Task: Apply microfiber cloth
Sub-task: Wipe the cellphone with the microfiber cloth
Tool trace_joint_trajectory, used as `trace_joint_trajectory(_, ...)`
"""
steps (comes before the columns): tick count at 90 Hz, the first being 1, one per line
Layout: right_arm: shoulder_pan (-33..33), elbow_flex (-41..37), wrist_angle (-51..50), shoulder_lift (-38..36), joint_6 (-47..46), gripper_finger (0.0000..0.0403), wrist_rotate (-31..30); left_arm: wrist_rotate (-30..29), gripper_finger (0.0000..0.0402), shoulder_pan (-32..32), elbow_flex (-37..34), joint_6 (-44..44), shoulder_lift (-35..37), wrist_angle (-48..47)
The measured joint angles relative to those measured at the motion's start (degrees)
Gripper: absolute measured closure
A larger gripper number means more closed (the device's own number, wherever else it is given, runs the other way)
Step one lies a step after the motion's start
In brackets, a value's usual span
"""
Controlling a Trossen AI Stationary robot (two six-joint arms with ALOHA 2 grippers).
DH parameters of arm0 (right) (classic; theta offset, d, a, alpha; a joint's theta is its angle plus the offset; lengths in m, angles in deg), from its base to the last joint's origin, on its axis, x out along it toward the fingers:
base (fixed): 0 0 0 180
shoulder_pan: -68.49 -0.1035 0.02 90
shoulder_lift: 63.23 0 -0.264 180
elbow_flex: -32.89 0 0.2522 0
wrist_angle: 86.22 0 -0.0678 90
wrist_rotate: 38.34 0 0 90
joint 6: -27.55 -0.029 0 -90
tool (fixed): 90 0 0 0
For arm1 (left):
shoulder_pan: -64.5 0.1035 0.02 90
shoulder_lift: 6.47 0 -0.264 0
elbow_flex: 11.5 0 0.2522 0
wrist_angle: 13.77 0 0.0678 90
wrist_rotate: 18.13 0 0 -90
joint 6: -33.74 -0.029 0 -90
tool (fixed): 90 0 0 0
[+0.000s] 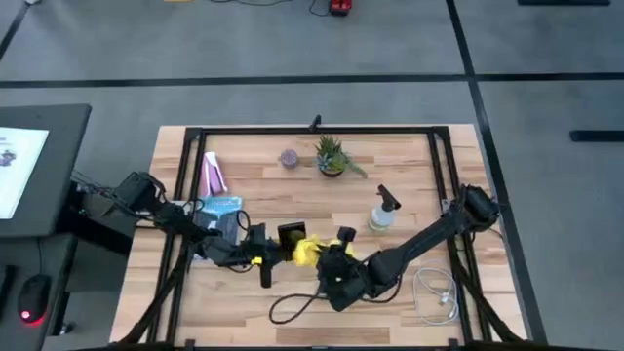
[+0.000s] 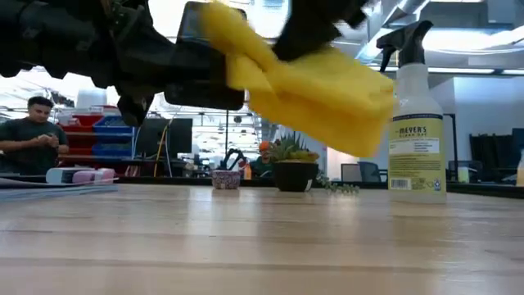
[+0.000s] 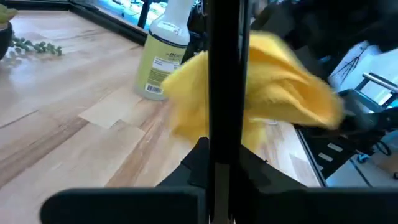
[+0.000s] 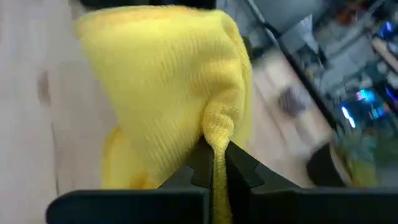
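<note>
Above the front middle of the table hangs the microfiber cloth [image 1: 308,251], a bright yellow bunch lifted clear of the wood, pinched at one gathered fold by the right gripper [image 4: 214,163], whose fingers press together on the fabric. Just beside the cloth, touching or nearly touching it, stands the black smartphone [image 1: 290,235], held on edge in the left gripper [image 3: 217,169], fingers clamped on its lower rim. From the left wrist the phone shows only as a dark upright bar with the cloth draped behind it; whether cloth and screen actually meet cannot be told. From table height the cloth [image 2: 315,86] hides most of the right gripper, and the dark arms are cut off at the top edge.

Farther back on the pale wooden table [image 1: 409,175] stand a spray bottle [image 1: 382,212], a small potted plant [image 1: 331,156], a little purple pot [image 1: 289,157] and a pink object [image 1: 212,175]; a pale blue-and-white packet [image 1: 220,207] lies partly under the left arm. A white cable [image 1: 437,292] is coiled near the right front corner, and a black cable [image 1: 292,307] loops by the front edge. Beyond the table, a person [image 2: 31,131] stands among shelves with red and blue bins
</note>
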Motion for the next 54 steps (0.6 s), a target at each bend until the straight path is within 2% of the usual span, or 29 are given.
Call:
trace_joint_trajectory(9,-0.80,-0.02,-5.25,0.05,-8.14,0.0403,-1.84,0.00,0.0393,0.00,0.00,0.06,0.00,0.00)
trace_joint_trajectory(18,-1.60,1.15,-5.07,0.07,-7.98,0.0403,-3.98,-0.07,0.0393,0.00,0.00,0.17,0.00,0.02)
trace_joint_trajectory(31,-3.08,4.85,1.38,0.05,1.25,0.0403,-7.78,-0.16,0.0393,0.25,0.00,0.22,0.00,0.34)
trace_joint_trajectory(41,-3.43,5.75,13.75,0.05,12.22,0.0403,-11.77,-0.27,0.0393,0.35,0.00,0.24,0.00,0.69)
trace_joint_trajectory(48,-2.21,5.75,21.86,0.03,20.59,0.0403,-11.20,-0.31,0.0393,0.35,0.00,0.25,0.00,0.70)
trace_joint_trajectory(54,-0.43,5.75,26.12,0.23,25.08,0.0403,-8.11,-0.33,0.0393,0.35,0.00,0.28,0.00,0.70)
